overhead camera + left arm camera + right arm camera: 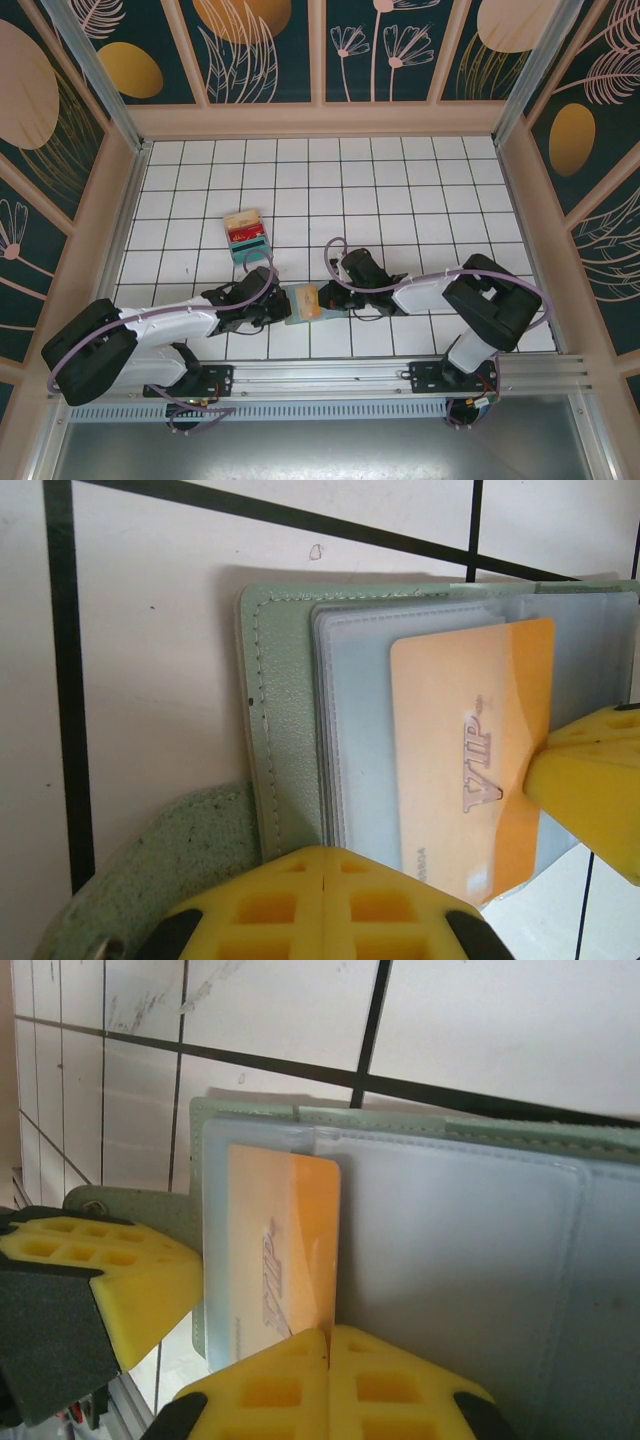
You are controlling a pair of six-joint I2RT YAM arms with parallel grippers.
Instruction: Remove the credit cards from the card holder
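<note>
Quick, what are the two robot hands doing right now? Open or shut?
Left gripper: shut, pinching the edge of the card holder.
Right gripper: shut, pinching the orange credit card.

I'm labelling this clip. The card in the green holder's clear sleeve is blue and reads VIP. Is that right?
Not quite: the card is orange, not blue. The left wrist view shows it reading VIP, in the clear sleeve of the green holder.
</note>
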